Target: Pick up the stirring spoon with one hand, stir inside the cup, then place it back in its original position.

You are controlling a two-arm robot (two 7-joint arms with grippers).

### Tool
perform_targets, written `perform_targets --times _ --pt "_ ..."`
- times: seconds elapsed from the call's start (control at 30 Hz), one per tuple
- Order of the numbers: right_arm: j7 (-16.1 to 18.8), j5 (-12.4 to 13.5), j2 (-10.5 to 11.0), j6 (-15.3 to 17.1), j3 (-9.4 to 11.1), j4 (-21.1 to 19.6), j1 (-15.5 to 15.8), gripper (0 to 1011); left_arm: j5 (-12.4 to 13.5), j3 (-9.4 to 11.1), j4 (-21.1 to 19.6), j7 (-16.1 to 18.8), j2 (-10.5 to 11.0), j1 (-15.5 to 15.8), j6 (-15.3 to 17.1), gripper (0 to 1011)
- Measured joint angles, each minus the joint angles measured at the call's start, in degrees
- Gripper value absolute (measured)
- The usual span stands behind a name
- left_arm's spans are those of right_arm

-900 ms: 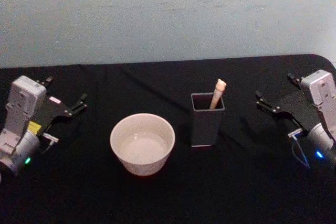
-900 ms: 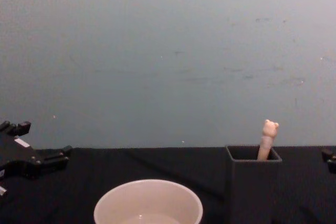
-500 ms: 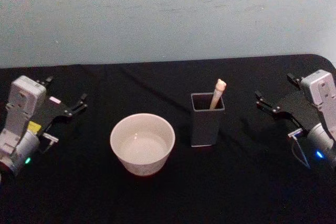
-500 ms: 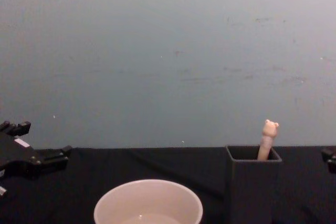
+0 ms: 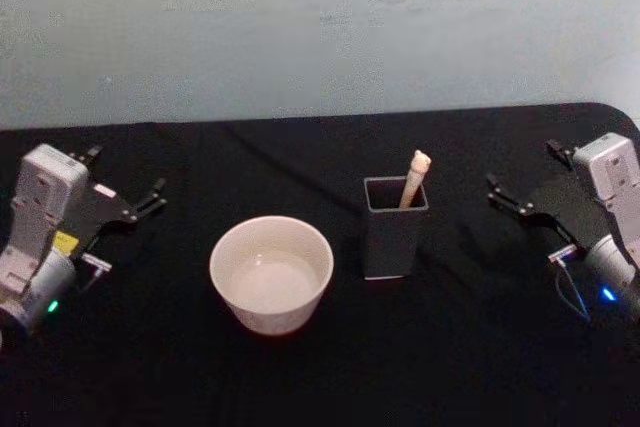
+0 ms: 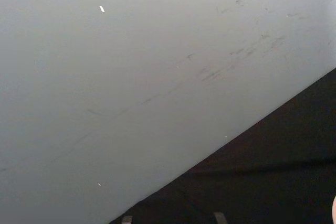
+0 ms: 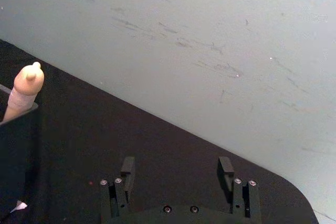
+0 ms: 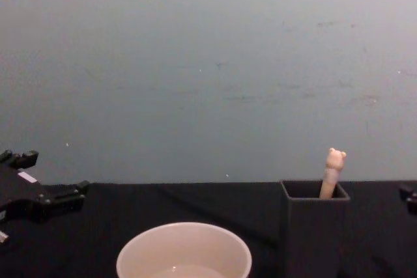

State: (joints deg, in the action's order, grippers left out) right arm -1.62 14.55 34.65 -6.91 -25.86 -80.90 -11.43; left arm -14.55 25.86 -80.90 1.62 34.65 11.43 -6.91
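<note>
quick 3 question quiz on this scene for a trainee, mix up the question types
1. True or false: the spoon stands in the holder.
2. Which lies nearer the left gripper? A: the cup. B: the holder.
3. Fill in: the left gripper and the right gripper are both ___ (open or shut).

Key: 1 true. 2 A. 3 open, each holding nothing.
</note>
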Motion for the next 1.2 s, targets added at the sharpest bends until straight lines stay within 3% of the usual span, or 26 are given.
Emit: perform_targets --times 1.2 --pt "0.00 0.00 0.00 0.00 0.00 0.00 0.00 1003 0.00 0.00 0.00 0.00 0.00 0.00 0.00 1001"
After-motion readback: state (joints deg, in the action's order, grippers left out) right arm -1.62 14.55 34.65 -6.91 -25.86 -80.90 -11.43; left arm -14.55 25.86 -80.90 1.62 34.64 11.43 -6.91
